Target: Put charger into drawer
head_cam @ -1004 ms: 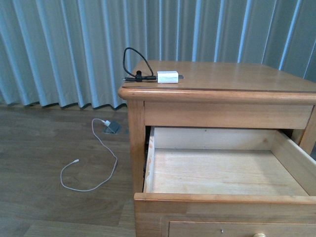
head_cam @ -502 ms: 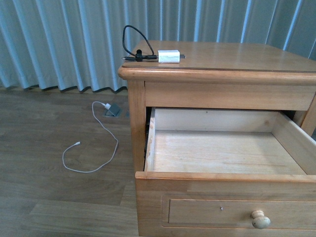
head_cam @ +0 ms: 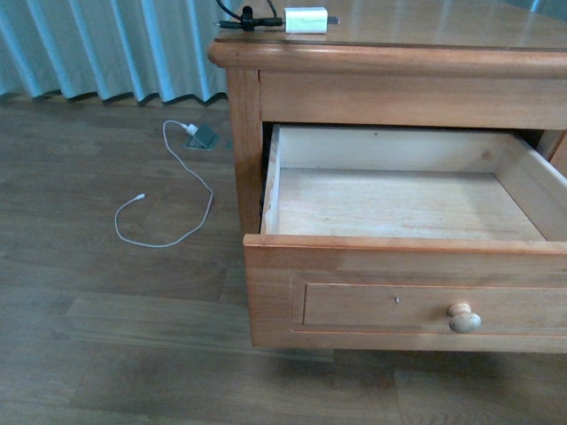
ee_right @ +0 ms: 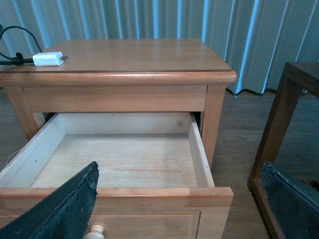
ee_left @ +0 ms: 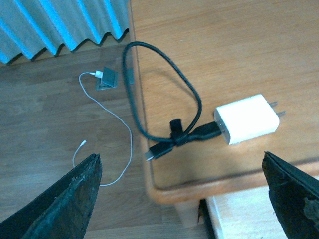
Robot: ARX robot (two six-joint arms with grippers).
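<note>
We start left of the nightstand (head_cam: 244, 133), where the pale curtain (head_cam: 89, 44) hangs down to the wood floor. A long white cable (head_cam: 210, 197) curls across the boards. Its plug sits at a small grey floor box (head_cam: 203, 136), nearer the nightstand's left side.

Now the left gripper (ee_left: 179, 157). We see it poised above the nightstand's front left corner, with its dark fingers (ee_left: 75, 199) spread wide and nothing held between them.

Beneath it lies the charger (ee_left: 246, 119), flat on the nightstand's top, close to that front left corner. Its long axis runs side to side along the nightstand's front edge. The prongs point right, toward the middle of the top. The black cable leaves the other end leftward, tied once, and its loop reaches the top's left edge.

Below the top we have the drawer (head_cam: 399, 266), pulled well out, its pale wood bottom showing. The round knob (head_cam: 464, 318) sits on the recessed front panel.

The right gripper (ee_right: 179, 167) faces the nightstand's front, over the open drawer, with its fingers held far apart and gripping nothing. Right of the nightstand, we catch a dark wooden frame (ee_right: 279, 124) standing on the floor.
</note>
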